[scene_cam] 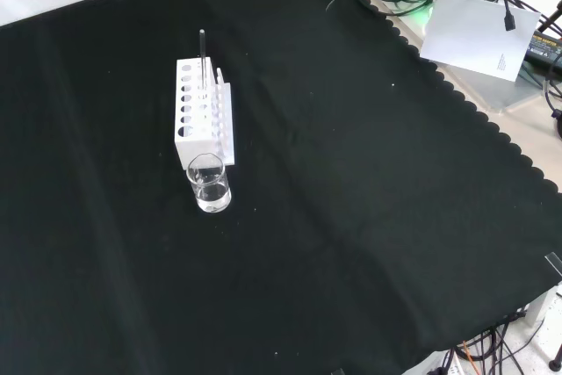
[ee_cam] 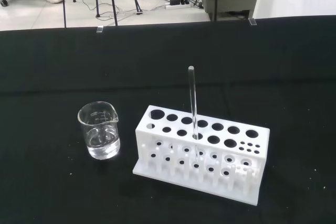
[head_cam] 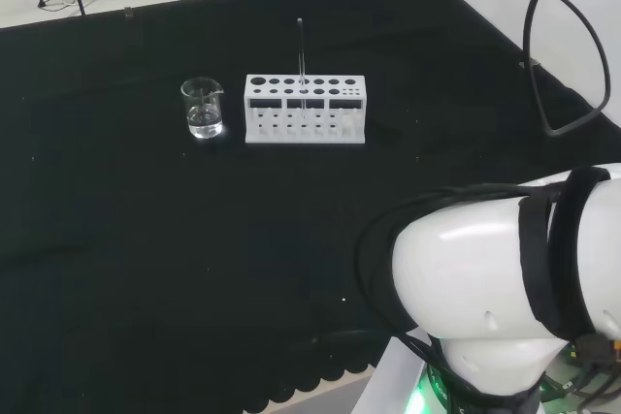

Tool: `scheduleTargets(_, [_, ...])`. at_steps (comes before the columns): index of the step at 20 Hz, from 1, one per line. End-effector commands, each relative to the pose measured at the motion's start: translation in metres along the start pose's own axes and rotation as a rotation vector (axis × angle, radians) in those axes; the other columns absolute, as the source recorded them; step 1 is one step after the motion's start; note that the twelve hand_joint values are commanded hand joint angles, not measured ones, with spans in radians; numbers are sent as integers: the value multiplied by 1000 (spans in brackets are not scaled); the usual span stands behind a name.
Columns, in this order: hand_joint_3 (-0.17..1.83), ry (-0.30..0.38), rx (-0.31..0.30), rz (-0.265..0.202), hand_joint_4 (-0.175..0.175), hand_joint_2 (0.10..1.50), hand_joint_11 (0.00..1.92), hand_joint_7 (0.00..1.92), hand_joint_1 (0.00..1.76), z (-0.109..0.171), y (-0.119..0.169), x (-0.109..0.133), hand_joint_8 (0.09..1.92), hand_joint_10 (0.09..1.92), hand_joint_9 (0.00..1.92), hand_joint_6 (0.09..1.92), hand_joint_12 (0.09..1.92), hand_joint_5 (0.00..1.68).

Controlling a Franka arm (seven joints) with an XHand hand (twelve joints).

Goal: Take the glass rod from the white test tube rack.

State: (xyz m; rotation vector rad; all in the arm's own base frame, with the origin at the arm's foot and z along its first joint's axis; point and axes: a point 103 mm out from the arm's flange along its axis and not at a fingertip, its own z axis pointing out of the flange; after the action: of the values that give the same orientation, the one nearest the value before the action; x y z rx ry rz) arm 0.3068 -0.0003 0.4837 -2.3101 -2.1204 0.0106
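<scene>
A white test tube rack [head_cam: 305,110] [scene_cam: 200,122] [ee_cam: 202,151] stands on the black cloth. A clear glass rod [head_cam: 301,57] [scene_cam: 203,57] [ee_cam: 192,103] stands upright in one of the rack's middle holes, rising well above its top. Nothing touches the rod. The other holes of the rack look empty.
A small clear glass beaker [head_cam: 203,108] [scene_cam: 209,183] [ee_cam: 99,130] with a little clear liquid stands beside one end of the rack. The arm's white link [head_cam: 505,288] is at the head view's lower right. The cloth's scalloped edge [scene_cam: 474,111] runs along the front view's right.
</scene>
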Motion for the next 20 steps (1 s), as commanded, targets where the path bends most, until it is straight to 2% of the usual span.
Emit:
scheduleTargets(1, [27, -6, -10, -2, -111, 1165, 295, 172, 530, 0, 0, 0, 243, 228, 293, 137, 221, 166])
scheduleTargets(2, [29, -5, -10, -2, -104, 1170, 143, 83, 442, 0, 0, 0, 117, 117, 142, 87, 117, 80])
scheduleTargets(5, [31, -8, -9, -4, -98, 1174, 13, 7, 366, 0, 0, 1, 87, 87, 15, 87, 87, 7])
scheduleTargets(10, [31, -7, -1, -5, -97, 1176, 0, 0, 357, 1, 4, 0, 87, 87, 2, 87, 87, 0])
scheduleTargets(17, [32, -21, -3, -37, -99, 1178, 46, 0, 352, 3, 18, 6, 87, 87, 24, 87, 87, 0])
scheduleTargets(20, [30, -15, 0, -46, -99, 1178, 8, 0, 352, 6, 26, 7, 87, 87, 24, 87, 251, 0])
